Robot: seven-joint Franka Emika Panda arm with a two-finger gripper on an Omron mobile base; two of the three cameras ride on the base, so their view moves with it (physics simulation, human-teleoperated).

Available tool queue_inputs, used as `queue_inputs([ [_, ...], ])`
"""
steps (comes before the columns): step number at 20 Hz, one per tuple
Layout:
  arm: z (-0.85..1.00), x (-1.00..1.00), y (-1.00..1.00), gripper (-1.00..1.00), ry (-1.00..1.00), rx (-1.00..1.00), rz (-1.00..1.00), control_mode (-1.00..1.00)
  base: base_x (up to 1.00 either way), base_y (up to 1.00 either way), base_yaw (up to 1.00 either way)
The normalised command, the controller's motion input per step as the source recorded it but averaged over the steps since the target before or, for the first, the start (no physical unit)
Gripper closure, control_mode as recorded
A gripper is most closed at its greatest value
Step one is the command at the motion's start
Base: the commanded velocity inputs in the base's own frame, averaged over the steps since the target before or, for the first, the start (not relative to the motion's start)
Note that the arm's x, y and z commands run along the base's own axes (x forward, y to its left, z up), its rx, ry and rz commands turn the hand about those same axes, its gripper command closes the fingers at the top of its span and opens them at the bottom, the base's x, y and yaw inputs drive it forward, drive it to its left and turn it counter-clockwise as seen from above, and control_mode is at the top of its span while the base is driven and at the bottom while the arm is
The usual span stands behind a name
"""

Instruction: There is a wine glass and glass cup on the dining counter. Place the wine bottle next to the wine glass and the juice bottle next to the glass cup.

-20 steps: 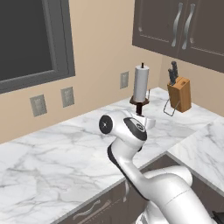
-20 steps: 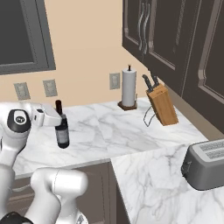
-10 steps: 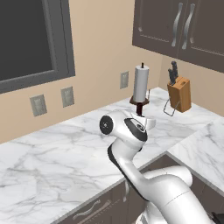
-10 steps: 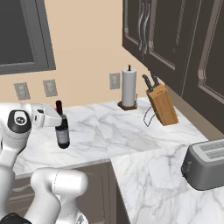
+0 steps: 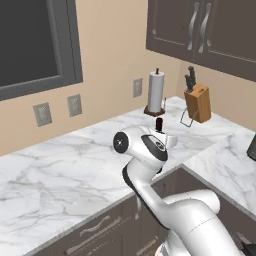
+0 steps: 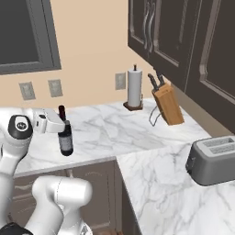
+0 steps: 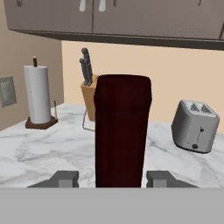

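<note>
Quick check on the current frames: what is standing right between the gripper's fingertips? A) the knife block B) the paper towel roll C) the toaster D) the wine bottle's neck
D: in the hand view the dark reddish top of the wine bottle rises between the two fingertips of the gripper, and the right base view shows the hand level with the bottle's neck; the paper towel roll, knife block and toaster stand farther back.

Wine bottle [image 6: 65,137] held in gripper, toaster [image 6: 212,160] apparently far right.
</note>
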Motion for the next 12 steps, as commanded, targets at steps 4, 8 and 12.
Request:
queue_inputs([
  [4,0.0,0.0,0.0,1.0,0.0,0.0,0.0,1.0,-0.83,0.14,0.0],
  [8,0.0,0.0,0.0,1.0,0.0,0.0,0.0,1.0,-0.73,0.18,0.12],
  [12,0.0,0.0,0.0,1.0,0.0,0.0,0.0,1.0,-0.19,0.33,0.66],
])
